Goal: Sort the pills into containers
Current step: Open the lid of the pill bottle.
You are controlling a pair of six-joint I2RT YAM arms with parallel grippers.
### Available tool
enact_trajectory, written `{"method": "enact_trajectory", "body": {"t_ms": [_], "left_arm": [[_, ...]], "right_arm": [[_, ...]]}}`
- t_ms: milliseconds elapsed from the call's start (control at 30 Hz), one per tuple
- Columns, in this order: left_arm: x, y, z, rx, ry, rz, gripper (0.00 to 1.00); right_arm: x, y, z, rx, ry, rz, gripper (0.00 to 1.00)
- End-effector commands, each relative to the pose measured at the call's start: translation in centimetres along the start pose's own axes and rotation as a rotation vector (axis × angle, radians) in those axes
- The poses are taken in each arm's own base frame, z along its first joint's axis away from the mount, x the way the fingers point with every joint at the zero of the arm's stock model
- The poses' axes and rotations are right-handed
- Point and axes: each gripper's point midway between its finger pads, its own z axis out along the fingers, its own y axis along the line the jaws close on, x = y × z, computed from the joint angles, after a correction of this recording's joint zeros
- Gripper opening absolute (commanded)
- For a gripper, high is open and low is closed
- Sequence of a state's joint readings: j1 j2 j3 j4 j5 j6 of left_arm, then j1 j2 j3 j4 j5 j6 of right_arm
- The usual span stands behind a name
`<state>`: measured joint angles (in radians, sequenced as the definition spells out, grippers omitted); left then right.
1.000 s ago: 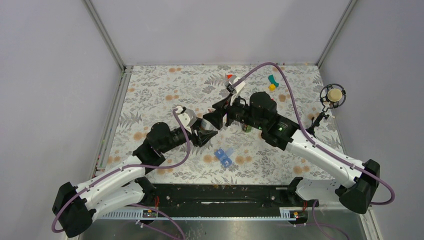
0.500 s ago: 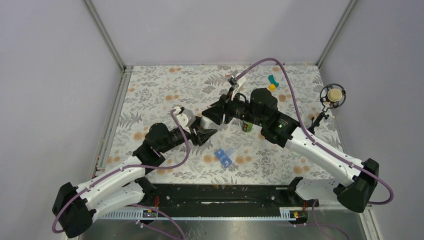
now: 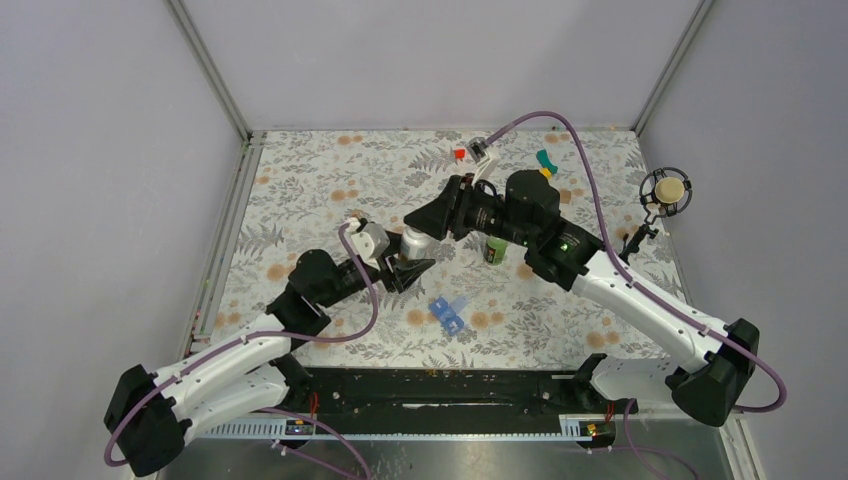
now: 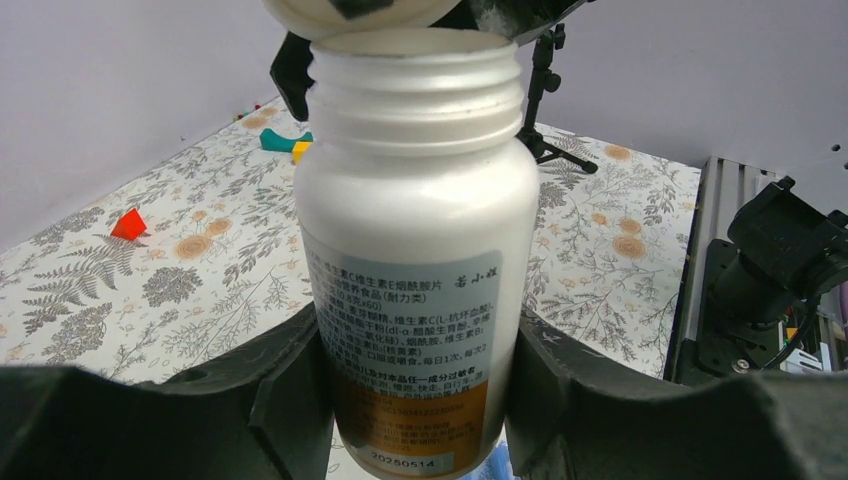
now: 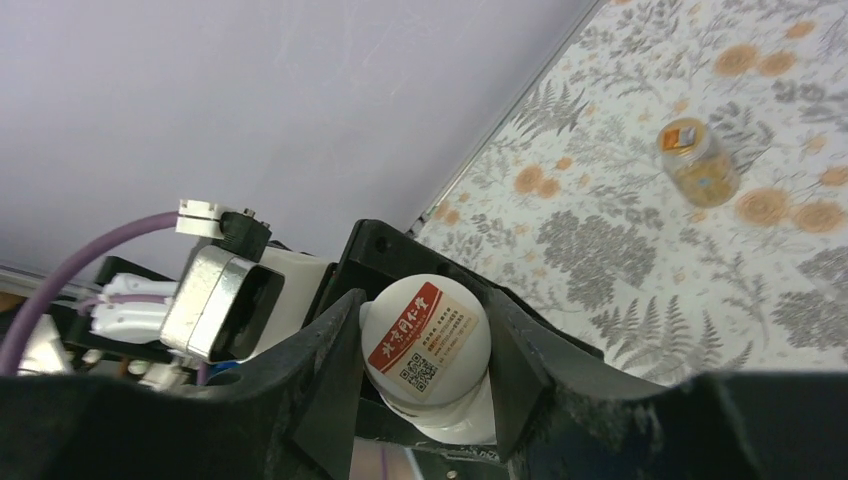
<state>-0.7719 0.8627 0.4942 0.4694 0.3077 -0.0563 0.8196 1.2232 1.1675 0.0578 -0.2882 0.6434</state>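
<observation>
My left gripper (image 3: pixel 405 264) is shut on a white pill bottle (image 3: pixel 413 243) and holds it above the table. In the left wrist view the bottle (image 4: pixel 415 250) stands upright between the jaws (image 4: pixel 415 395), with its threaded neck bare. My right gripper (image 3: pixel 426 221) is shut on the bottle's white cap (image 5: pixel 428 335), which has a red and tan label. The cap (image 4: pixel 350 8) sits just above the bottle's mouth, slightly off to one side. The translucent blue pill box (image 3: pixel 449 312) lies on the table in front of both grippers. No loose pills show.
A small green bottle (image 3: pixel 494 250) stands under the right arm. A red block (image 3: pixel 459 154) and teal and yellow pieces (image 3: pixel 545 163) lie at the back. A round black stand (image 3: pixel 665 190) is at the right edge.
My right gripper has turned and risen slightly with the cap, which has come off the bottle's neck. My left gripper has stayed nearly still with the bottle.
</observation>
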Motion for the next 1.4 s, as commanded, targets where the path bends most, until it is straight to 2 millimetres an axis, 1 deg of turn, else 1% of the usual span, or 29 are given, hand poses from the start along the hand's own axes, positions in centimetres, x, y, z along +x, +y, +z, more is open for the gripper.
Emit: {"method": "enact_trajectory", "body": {"t_ms": [0, 33, 133, 200, 233, 300, 367, 433, 600, 733, 900, 1033, 1133, 1167, 1333, 1367], "left_arm": [[-0.2, -0.5, -0.3, 0.021, -0.026, 0.02, 0.0], [-0.4, -0.5, -0.4, 0.021, -0.033, 0.023, 0.0], [-1.1, -0.7, -0.8, 0.026, -0.061, 0.029, 0.0], [-1.6, -0.9, -1.0, 0.028, -0.08, 0.035, 0.0], [-1.9, -0.9, -1.2, 0.027, -0.088, 0.037, 0.0], [-2.3, -1.0, -1.3, 0.027, -0.097, 0.041, 0.0], [-2.5, -1.0, -1.5, 0.024, -0.103, 0.045, 0.0], [-2.5, -0.9, -1.5, 0.023, -0.103, 0.046, 0.0], [-2.3, -1.0, -1.6, 0.025, -0.096, 0.045, 0.0], [-2.4, -1.0, -1.6, 0.026, -0.102, 0.045, 0.0], [-2.7, -0.9, -1.6, 0.017, -0.113, 0.045, 0.0], [-3.0, -0.7, -1.6, 0.006, -0.123, 0.043, 0.0], [-3.3, -0.6, -1.7, -0.002, -0.137, 0.042, 0.0], [-3.4, -0.5, -1.7, -0.005, -0.14, 0.041, 0.0], [-3.8, -0.3, -1.7, -0.022, -0.157, 0.04, 0.0], [-3.8, -0.2, -1.7, -0.025, -0.159, 0.039, 0.0]], "right_arm": [[-2.4, 3.2, -0.9, -0.122, -0.037, 0.176, 0.12], [-2.6, 2.8, -0.8, -0.117, -0.043, 0.207, 0.15], [-3.0, 1.4, -0.7, -0.075, -0.068, 0.241, 0.3], [-2.7, -0.2, -0.7, -0.011, -0.079, 0.234, 0.39], [-2.7, -1.1, -0.7, 0.028, -0.088, 0.22, 0.42], [-2.6, -3.0, -0.7, 0.115, -0.11, 0.196, 0.44], [-2.4, -4.2, -0.9, 0.167, -0.122, 0.175, 0.46], [-2.7, -5.0, -1.2, 0.203, -0.149, 0.156, 0.48], [-3.8, -5.3, -2.4, 0.238, -0.206, 0.119, 0.55], [-4.3, -5.6, -3.0, 0.255, -0.236, 0.122, 0.54], [-4.3, -5.7, -3.5, 0.26, -0.256, 0.124, 0.46], [-3.9, -5.9, -3.6, 0.263, -0.243, 0.109, 0.41], [-3.3, -6.2, -3.4, 0.264, -0.219, 0.107, 0.31], [-3.0, -6.3, -3.3, 0.263, -0.21, 0.108, 0.29], [-2.2, -6.5, -3.2, 0.25, -0.191, 0.117, 0.28], [-2.1, -6.4, -3.2, 0.247, -0.189, 0.117, 0.29]]}}
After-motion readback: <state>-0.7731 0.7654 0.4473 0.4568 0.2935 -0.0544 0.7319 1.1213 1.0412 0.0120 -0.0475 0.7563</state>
